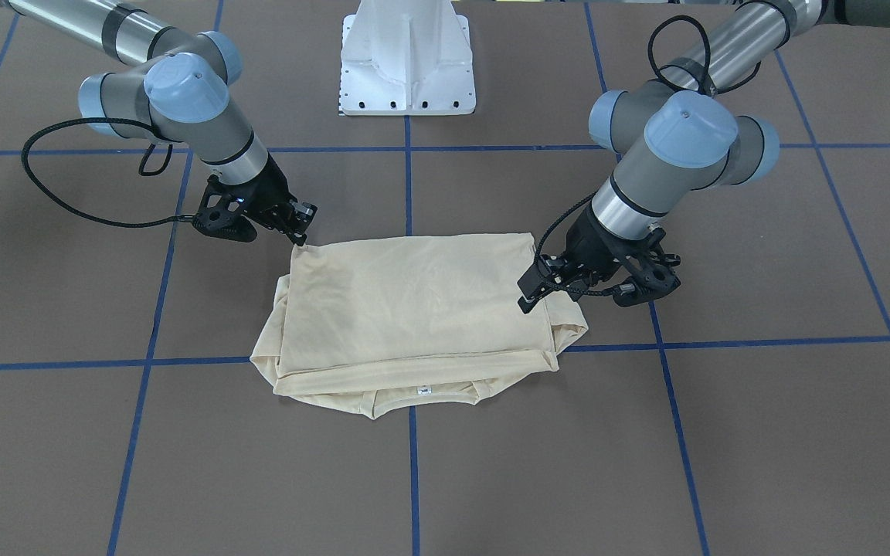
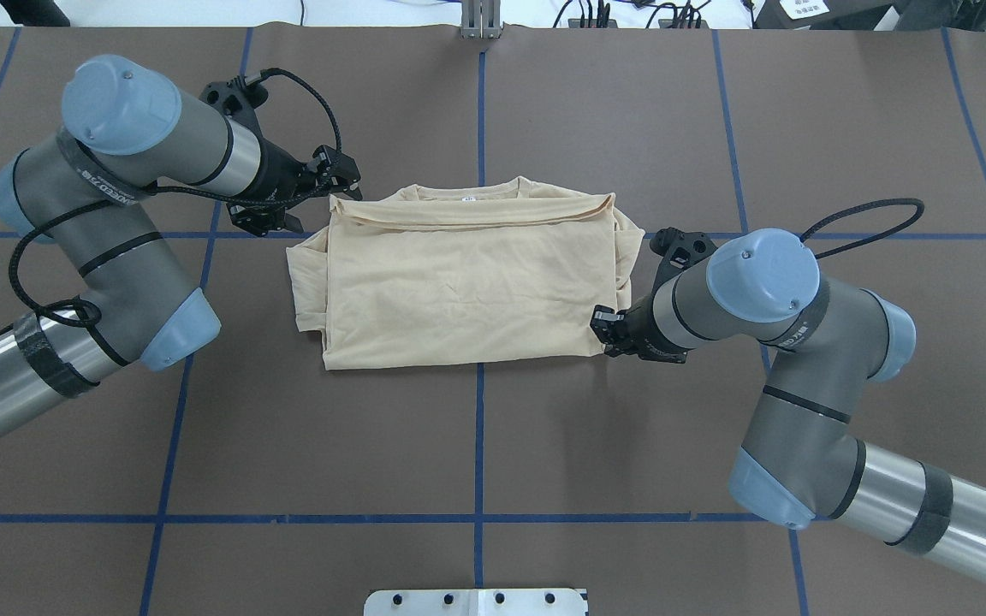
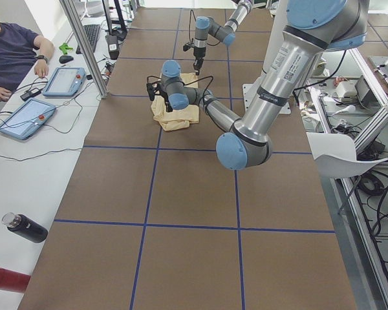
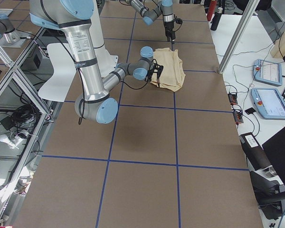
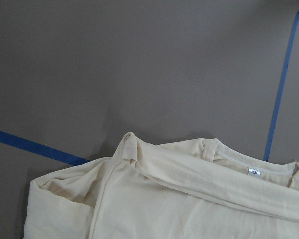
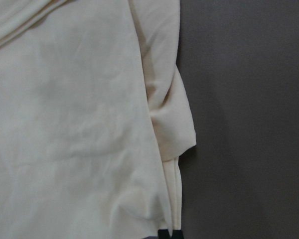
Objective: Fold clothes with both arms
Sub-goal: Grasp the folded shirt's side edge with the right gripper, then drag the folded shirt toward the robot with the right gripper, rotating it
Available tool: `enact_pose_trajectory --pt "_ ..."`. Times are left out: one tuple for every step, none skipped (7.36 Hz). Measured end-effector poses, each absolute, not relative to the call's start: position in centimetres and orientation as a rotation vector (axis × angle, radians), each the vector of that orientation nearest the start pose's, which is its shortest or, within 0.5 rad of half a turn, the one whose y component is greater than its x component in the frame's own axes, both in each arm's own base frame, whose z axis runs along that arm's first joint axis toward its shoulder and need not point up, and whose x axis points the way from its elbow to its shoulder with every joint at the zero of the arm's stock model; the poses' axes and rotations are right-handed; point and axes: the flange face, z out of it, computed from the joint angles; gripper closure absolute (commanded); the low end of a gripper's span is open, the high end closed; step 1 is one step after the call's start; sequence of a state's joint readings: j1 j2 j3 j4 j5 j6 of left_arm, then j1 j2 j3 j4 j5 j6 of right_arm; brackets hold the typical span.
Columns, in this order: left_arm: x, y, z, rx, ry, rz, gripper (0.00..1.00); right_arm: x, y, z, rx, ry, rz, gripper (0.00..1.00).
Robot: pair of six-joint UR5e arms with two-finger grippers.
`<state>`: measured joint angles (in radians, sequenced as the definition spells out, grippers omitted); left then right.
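Note:
The pale cream T-shirt (image 2: 459, 282) lies folded into a rectangle at the table's middle, with its collar and white neck label (image 2: 469, 198) on the far side. My left gripper (image 2: 346, 184) hovers just off the shirt's far-left corner (image 5: 129, 139). None of its fingers show in the left wrist view, and it looks open and holds nothing. My right gripper (image 2: 602, 323) sits low at the near-right corner, where its fingertips (image 6: 164, 234) meet, shut on the fabric's edge. In the front-facing view the left gripper (image 1: 530, 300) is on the right and the right gripper (image 1: 302, 234) on the left.
The white pedestal base (image 1: 408, 58) stands behind the shirt. Brown table covering with blue tape lines (image 2: 479, 428) surrounds it. A person sits at a side bench with tablets (image 3: 26, 119); a dark bottle (image 3: 24, 227) lies there too.

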<state>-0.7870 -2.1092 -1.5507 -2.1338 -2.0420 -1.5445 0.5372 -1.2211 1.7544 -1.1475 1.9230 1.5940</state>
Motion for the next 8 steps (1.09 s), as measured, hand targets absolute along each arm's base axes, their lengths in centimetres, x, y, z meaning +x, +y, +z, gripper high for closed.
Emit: enact_pose_trajectory --pt "42.0 -54.6 28.6 0.031 1.149 -0.421 0.01 -48.3 -39.1 33.4 -0.083 -1.005 0.330 1.00" --pt "42.0 -54.6 28.5 0.032 1.151 -0.421 0.01 -48.7 -37.4 33.5 -0.101 -1.006 0.304 1.00" --pt "42.0 -54.6 28.4 0.033 1.152 -0.420 0.01 -48.5 -35.0 34.1 -0.124 -1.001 0.273 1.00" --pt "41.9 -54.6 28.5 0.032 1.151 -0.420 0.01 -47.4 -32.3 34.9 -0.146 -0.992 0.243 1.00" --pt "41.9 -54.5 28.8 0.031 1.148 -0.421 0.01 -45.7 -29.4 35.9 -0.169 -0.977 0.212 1.00" --pt "41.8 -54.4 29.2 0.029 1.144 -0.422 0.01 -44.2 -26.6 37.0 -0.193 -0.957 0.180 1.00" --pt "41.8 -54.4 29.4 0.028 1.142 -0.423 0.01 -43.4 -23.8 37.9 -0.229 -0.934 0.144 1.00" --pt "41.8 -54.3 29.4 0.028 1.141 -0.423 0.01 -43.3 -21.2 38.3 -0.286 -0.915 0.111 1.00"
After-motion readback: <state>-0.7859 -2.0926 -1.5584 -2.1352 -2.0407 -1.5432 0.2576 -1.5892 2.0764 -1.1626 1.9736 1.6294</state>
